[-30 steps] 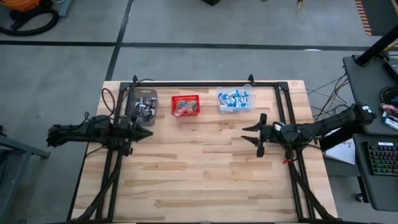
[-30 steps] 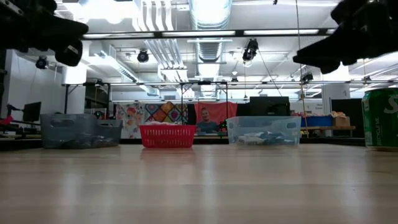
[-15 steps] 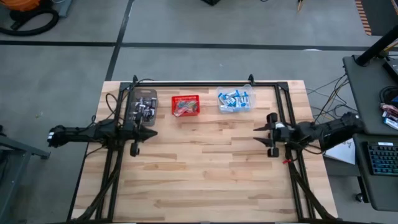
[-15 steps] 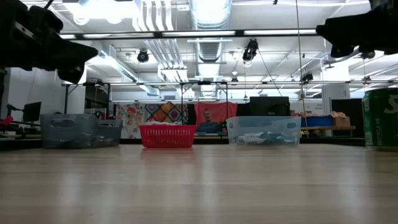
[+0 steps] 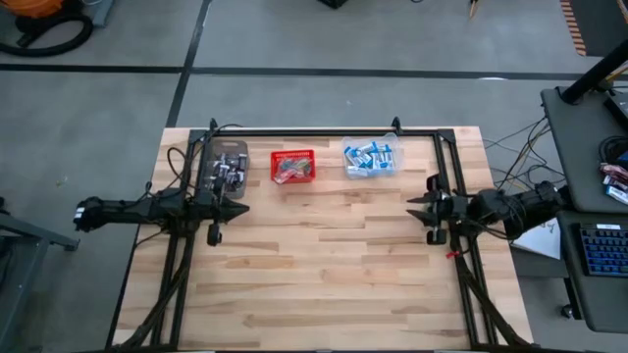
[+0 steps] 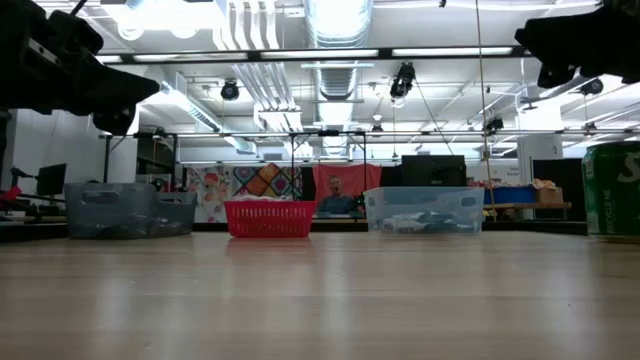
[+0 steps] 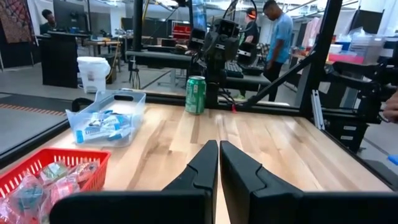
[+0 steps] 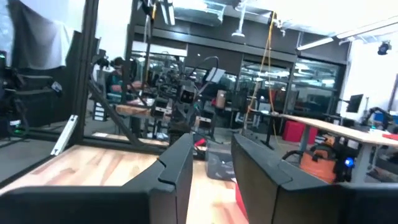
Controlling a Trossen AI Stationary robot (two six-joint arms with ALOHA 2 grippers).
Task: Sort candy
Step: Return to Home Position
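Note:
The candy lies in three containers along the table's far edge. Dark bars fill a clear bin (image 5: 226, 167), small wrapped pieces a red mesh basket (image 5: 293, 167), and blue-and-white packets a clear bin (image 5: 371, 157). The left wrist view shows the packets' bin (image 7: 102, 121) and the basket (image 7: 50, 177). My left gripper (image 5: 241, 208) hovers shut above the table's left side, just near of the dark-bar bin, with nothing in it. My right gripper (image 5: 420, 211) hangs open and empty above the table's right side (image 8: 211, 152).
A green can (image 7: 196, 94) stands on the table by the right arm's base and also shows in the low view (image 6: 612, 190). A black frame rail (image 5: 324, 132) runs along the far edge. People stand in the room beyond the table (image 7: 277, 31). Bare wood (image 5: 324, 265) spans the middle and near side.
My right gripper has drawn back toward the table's right edge, away from the packets' bin, still empty. My left gripper has sunk a little and stays shut. The candy and its containers have not moved.

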